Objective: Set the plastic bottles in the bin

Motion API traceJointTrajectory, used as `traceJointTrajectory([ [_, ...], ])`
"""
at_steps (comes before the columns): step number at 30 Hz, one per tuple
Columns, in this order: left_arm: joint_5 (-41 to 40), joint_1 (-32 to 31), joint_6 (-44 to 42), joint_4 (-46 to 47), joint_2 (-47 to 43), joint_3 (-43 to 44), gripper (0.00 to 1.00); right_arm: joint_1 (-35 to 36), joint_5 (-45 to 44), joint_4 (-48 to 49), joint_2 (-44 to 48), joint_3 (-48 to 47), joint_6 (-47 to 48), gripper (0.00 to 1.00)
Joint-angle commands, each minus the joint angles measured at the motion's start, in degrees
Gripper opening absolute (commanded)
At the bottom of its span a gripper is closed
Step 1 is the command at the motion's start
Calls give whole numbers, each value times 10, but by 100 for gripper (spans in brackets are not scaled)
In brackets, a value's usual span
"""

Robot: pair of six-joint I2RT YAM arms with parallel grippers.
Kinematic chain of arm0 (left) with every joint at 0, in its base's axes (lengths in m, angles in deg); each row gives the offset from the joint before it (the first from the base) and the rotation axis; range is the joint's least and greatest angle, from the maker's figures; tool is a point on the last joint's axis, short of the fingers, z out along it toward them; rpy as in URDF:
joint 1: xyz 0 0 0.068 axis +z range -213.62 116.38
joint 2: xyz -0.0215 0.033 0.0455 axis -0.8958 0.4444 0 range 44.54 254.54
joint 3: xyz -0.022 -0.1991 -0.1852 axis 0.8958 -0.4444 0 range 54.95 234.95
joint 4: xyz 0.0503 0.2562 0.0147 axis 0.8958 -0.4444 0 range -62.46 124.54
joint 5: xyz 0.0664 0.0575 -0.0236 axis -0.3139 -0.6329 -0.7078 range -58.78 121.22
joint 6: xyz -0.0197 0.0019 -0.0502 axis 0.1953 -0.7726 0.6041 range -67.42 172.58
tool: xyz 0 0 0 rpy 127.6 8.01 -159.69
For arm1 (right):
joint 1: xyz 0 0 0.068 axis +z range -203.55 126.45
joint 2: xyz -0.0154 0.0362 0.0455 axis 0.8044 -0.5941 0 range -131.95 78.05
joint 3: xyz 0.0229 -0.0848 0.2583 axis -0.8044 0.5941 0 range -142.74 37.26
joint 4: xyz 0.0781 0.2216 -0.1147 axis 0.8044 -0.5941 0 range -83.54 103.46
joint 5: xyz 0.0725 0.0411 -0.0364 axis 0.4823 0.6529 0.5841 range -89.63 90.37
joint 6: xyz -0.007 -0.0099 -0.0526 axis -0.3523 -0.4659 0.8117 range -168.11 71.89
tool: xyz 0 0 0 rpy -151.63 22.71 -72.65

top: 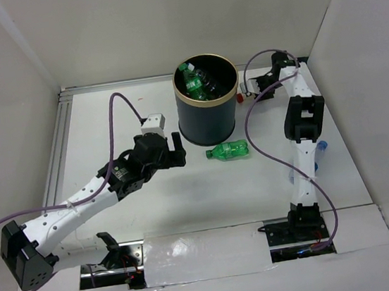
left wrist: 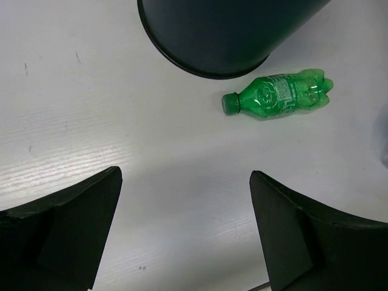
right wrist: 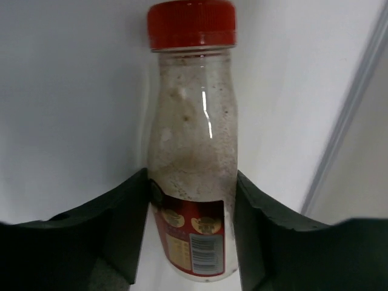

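The right gripper [right wrist: 191,179] holds the red-capped clear bottle [right wrist: 191,121] at mid-body; it should lift it well up before swinging left over the bin [top: 209,119]. The left gripper [left wrist: 185,182] is wide open.

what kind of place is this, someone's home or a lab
Most likely a robot lab test cell: a white table boxed in by plain white walls, left arm and right arm bolted at its near edge, a bin of plastic bottles as props.

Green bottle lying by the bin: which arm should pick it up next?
Left. The left fingers are open, facing the green bottle; the right fingers hold a red-capped bottle.
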Motion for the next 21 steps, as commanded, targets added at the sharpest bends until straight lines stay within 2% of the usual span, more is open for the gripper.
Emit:
traceJointTrajectory([
  [1, 15, -7, 14, 10, 11, 23, 99, 13, -58, -210, 0, 45, 26, 52],
  [4, 41, -20, 14, 32, 18, 18, 99, 3, -51, -202, 71, 137, -13, 35],
  [7, 73, -20, 45, 66, 38, 1, 99, -26, -10, -221, 146, 202, -28, 28],
  [8, 89, -25, 64, 72, 38, 1, 99, -33, 9, -221, 170, 210, -68, 26],
  [9, 100, -25, 76, 82, 45, -7, 99, -43, 55, -221, 196, 225, -84, 26],
  [10, 107, -25, 90, 100, 51, -16, 99, -63, 79, -221, 253, 225, -97, 26],
  [12, 125, -25, 146, 117, 51, -26, 99, -79, 115, -221, 307, 232, -125, 25],
  [16, 172, -12, 259, 181, 70, -64, 99, -119, 241, -206, 400, 181, -198, 25],
  [18, 211, -4, 295, 207, 91, -78, 99, -124, 287, -162, 440, 166, -237, 25],
  [20, 235, 2, 332, 232, 111, -78, 99, -117, 354, -98, 467, 172, -332, 25],
  [21, 248, 7, 343, 232, 132, -78, 99, -108, 372, 4, 497, 184, -426, 25],
])
